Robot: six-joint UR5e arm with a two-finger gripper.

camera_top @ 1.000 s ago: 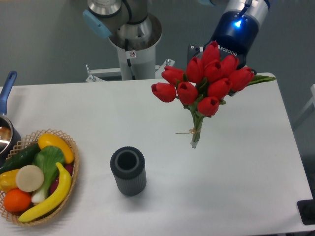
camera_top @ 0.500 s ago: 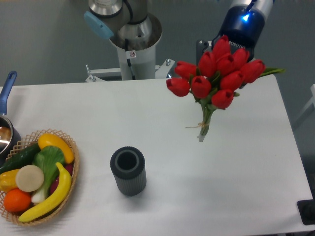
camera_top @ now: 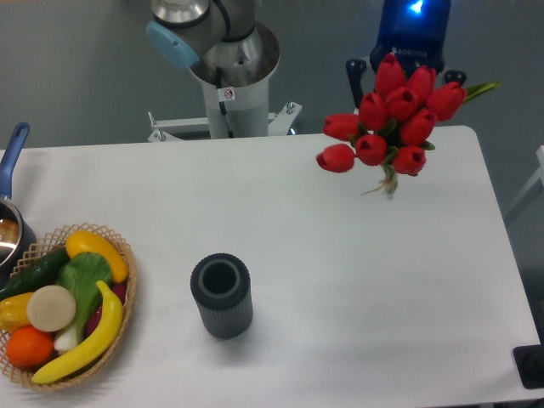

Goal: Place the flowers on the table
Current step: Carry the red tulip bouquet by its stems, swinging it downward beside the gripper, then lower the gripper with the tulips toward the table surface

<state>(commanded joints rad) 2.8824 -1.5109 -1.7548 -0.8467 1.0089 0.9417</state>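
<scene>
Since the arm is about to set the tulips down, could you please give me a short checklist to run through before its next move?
1. Flowers held by the pincer: ok, the bunch hangs below it, though the fingers are hidden behind the blooms.
2. Bunch clear of the table: ok, it appears lifted.
3. Bare tabletop beneath the bunch: ok.
4. Vase away from the drop spot: ok, it stands well to the left.
5. Fruit basket out of the way: ok, at the far left edge.
6. Twine holding the stems: ok.

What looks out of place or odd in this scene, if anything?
Nothing is spilled or damaged. The bunch of red tulips hangs in the air at the gripper, above the white table, while the dark ribbed vase stands upright.
</scene>
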